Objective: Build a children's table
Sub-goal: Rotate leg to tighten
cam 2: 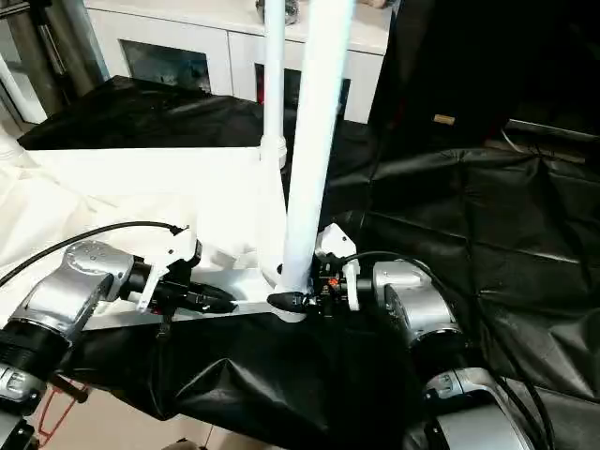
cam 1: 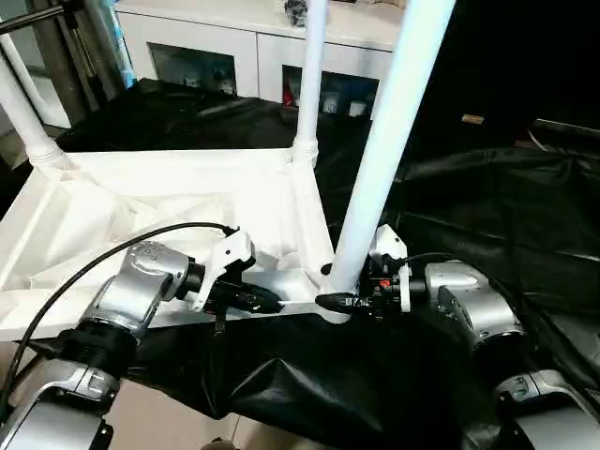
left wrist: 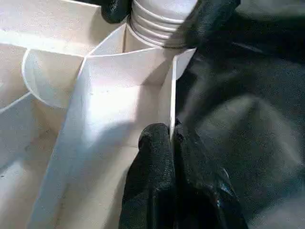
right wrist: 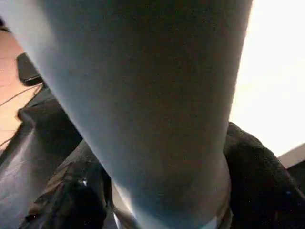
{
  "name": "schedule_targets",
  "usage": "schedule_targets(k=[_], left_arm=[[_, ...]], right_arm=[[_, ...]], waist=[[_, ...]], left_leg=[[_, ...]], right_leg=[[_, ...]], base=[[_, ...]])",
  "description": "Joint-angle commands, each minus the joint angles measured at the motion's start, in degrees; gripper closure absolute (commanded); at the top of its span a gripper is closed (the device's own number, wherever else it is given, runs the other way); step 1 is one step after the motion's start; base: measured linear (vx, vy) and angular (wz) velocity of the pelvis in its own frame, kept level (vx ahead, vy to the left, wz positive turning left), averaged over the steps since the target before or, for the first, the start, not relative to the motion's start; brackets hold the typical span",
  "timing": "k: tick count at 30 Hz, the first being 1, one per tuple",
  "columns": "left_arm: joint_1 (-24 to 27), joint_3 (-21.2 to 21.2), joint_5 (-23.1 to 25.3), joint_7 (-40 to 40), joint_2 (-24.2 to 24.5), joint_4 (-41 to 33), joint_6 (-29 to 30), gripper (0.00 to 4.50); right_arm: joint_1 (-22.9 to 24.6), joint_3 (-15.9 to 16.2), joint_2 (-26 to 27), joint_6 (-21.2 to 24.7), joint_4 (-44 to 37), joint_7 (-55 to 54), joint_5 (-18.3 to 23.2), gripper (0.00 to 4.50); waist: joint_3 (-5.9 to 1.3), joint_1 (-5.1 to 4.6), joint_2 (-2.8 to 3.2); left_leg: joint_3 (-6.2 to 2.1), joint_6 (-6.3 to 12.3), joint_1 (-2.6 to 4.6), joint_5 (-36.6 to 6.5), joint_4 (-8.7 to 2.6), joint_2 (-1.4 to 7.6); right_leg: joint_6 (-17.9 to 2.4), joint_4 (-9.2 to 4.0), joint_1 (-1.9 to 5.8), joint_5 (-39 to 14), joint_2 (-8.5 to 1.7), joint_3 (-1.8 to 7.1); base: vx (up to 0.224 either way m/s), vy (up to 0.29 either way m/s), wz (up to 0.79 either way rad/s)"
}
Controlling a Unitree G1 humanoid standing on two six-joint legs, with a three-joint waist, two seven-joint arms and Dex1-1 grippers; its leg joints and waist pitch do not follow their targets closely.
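The white plastic tabletop (cam 1: pixel 178 202) lies ribbed underside up on crinkled black sheeting (cam 1: pixel 487 216). The left hand (left wrist: pixel 174 143) pinches its thin rim; the right hand (cam 1: pixel 342 301) grips the ridged base of a smooth tapered leg (cam 1: pixel 389 141) standing in the near corner socket.

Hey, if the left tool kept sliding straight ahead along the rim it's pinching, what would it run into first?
Most likely the ridged end of the leg seated in the corner socket, where the right tool grips it. The rim leads straight there.
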Motion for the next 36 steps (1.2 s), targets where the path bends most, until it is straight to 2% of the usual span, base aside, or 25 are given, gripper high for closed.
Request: schedule_targets(k=[1, 3, 8, 9, 11, 12, 15, 16, 20, 23, 29, 32, 36], left_arm=[[-2.3, 1.1, -0.7, 5.7, -3.6, 0.9, -0.4, 4.5], [-3.4, 1.4, 0.4, 9.3, -4.7, 2.8, -0.7, 4.5], [-6.5, 3.1, 1.7, 19.6, -9.4, 6.7, -0.1, 4.5], [-6.6, 3.2, 1.8, 20.0, -9.5, 6.9, -0.1, 4.5], [-8.2, 3.5, 3.0, 26.3, -12.5, 9.6, -0.1, 4.5], [-8.6, 3.6, 3.2, 27.8, -13.3, 10.1, -0.1, 4.5], [-9.5, 3.7, 3.8, 30.9, -15.0, 11.7, -0.5, 4.5], [-9.9, 3.5, 4.1, 31.3, -15.6, 12.3, -0.8, 4.5], [-10.0, 3.0, 3.9, 29.9, -15.6, 12.6, -1.9, 4.5], [-9.4, 2.6, 3.7, 26.6, -14.7, 11.9, -3.0, 4.5], [-7.1, 1.4, 1.6, 16.9, -11.1, 8.4, -4.2, 4.5], [-5.9, 0.7, 0.6, 12.2, -8.8, 6.6, -4.3, 4.5], [-4.5, 0.0, -0.2, 6.4, -6.1, 4.7, -5.0, 4.5]], right_arm=[[0.3, 0.4, 2.1, 1.3, 2.7, -5.2, -1.2, 1.71], [-0.5, -0.7, 3.5, 1.4, 4.6, -10.0, -1.5, 1.73], [-4.1, -3.6, 7.8, 2.3, 12.7, -27.7, -3.4, 1.73], [-4.2, -3.7, 8.0, 2.3, 12.9, -28.3, -3.4, 1.73], [-6.1, -6.2, 11.3, 2.5, 16.1, -38.3, -3.1, 1.74], [-6.3, -6.3, 12.1, 2.0, 16.4, -39.2, -3.0, 1.74], [-6.8, -5.7, 13.7, -0.5, 17.3, -41.1, -4.3, 1.74], [-7.1, -5.8, 14.2, -1.6, 17.9, -40.5, -3.9, 1.19], [-7.6, -5.8, 14.0, -2.4, 18.2, -38.1, -3.5, 0.85], [-7.2, -4.1, 12.3, -4.5, 17.1, -34.6, -4.8, 0.55], [-5.2, -2.6, 7.7, -6.4, 12.8, -21.4, -3.0, 0.55], [-3.7, -2.1, 5.3, -6.3, 10.0, -14.7, -2.1, 0.55], [-2.0, -0.4, 2.3, -4.7, 6.4, -6.6, -1.2, 0.55]], waist=[[-3.16, -0.1, 0.11], [-3.07, -0.35, -0.12], [-2.99, -0.69, 0.01], [-3.08, -0.67, 0.01], [-3.02, -0.74, 0.1], [-3.12, -0.71, 0.36], [-3.24, -0.47, 0.13], [-3.25, -0.45, 0.06], [-3.3, -0.46, 0.09], [-3.28, -0.44, 0.14], [-3.51, -0.34, 0.06], [-3.68, -0.26, 0.2], [-3.67, -0.01, 0.28]], left_leg=[[0.13, 1.58, 0.65, -12.6, -3.75, 1.34], [-0.08, 0.54, 0.5, -13.9, -3.9, 1.11], [-0.23, -0.6, 0.69, -15.1, -4.02, 0.97], [-0.27, -0.69, 0.73, -15.1, -4.02, 1.0], [-0.28, -0.93, 0.86, -15.2, -4.1, 1.05], [-0.3, -1.05, 0.86, -15.2, -4.06, 0.98], [-0.15, -0.37, 0.71, -14.7, -3.95, 0.94], [-0.14, -0.12, 0.61, -14.4, -3.95, 0.91], [-0.21, 0.69, 0.24, -13.8, -3.97, 0.86], [-0.17, 1.12, 0.31, -14.0, -3.9, 0.92], [-0.13, 2.83, 0.13, -11.2, -3.66, 1.02], [0.05, 4.31, -0.01, -8.6, -3.32, 1.25], [0.23, 5.16, 0.12, -8.3, -3.17, 1.39]], right_leg=[[-13.6, -4.04, 2.53, -10.9, -2.74, 2.36], [-11.9, -4.53, 2.68, -15.5, -2.88, 2.37], [-10.3, -4.94, 2.3, -19.4, -2.85, 2.36], [-10.2, -4.93, 2.38, -19.4, -2.89, 2.34], [-10.0, -5.0, 2.18, -18.6, -2.77, 2.38], [-10.0, -4.89, 2.25, -18.5, -2.76, 2.38], [-10.1, -4.86, 2.31, -16.1, -2.71, 2.38], [-10.2, -4.82, 2.39, -15.6, -2.71, 2.37], [-10.2, -4.65, 2.72, -14.6, -2.68, 2.28], [-10.3, -4.76, 2.65, -14.8, -2.77, 2.31], [-12.1, -4.12, 3.07, -9.1, -2.65, 2.24], [-14.2, -3.29, 3.17, -3.5, -2.41, 2.1], [-15.6, -3.14, 3.1, -2.0, -2.44, 2.04]], base=[[0.0, 0.0, 0.0], [0.0, 0.0, 0.0], [0.0, 0.0, 0.0], [0.0, 0.0, 0.0], [0.0, 0.0, 0.0], [0.0, 0.0, 0.0], [0.0, 0.0, 0.0], [0.0, 0.0, 0.0], [0.0, 0.0, 0.0], [0.0, 0.0, 0.0], [0.0, 0.0, 0.0], [0.0, 0.0, 0.0], [0.0, 0.0, 0.0]])
